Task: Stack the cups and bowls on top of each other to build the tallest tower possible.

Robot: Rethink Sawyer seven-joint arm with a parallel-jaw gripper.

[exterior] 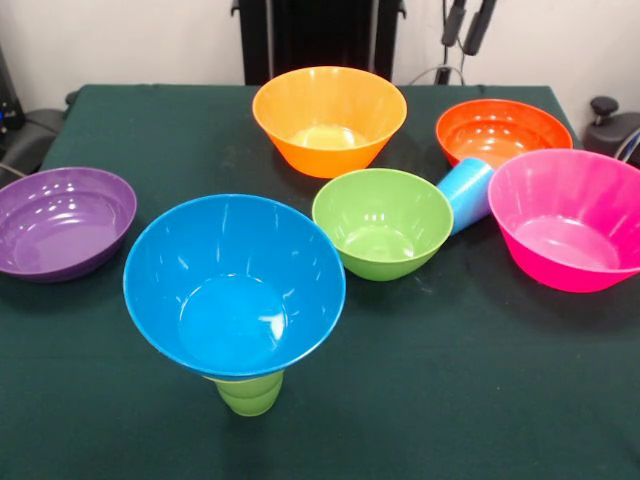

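Already the blue bowl (234, 284) sits on the upturned green cup (248, 393) nearest the camera, the blue cup (466, 193) lies tipped between green bowl (383, 222) and pink bowl (567, 219), and the gripper shows at the top edge.

Dark green table (500, 400), purple (62, 220), yellow-orange (329, 118), orange (500, 130), green (383, 220), pink bowls (572, 217), lime cup (250, 393), toppled blue cup (468, 193)

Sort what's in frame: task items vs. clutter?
Task items: blue bowl sitting on the lime green cup; green bowl; yellow-orange bowl; orange bowl; pink bowl; purple bowl; light blue cup, tipped over between the green and pink bowls.

Not task: green tablecloth; dark gear beyond the table's edges. Gripper in view at the top edge.
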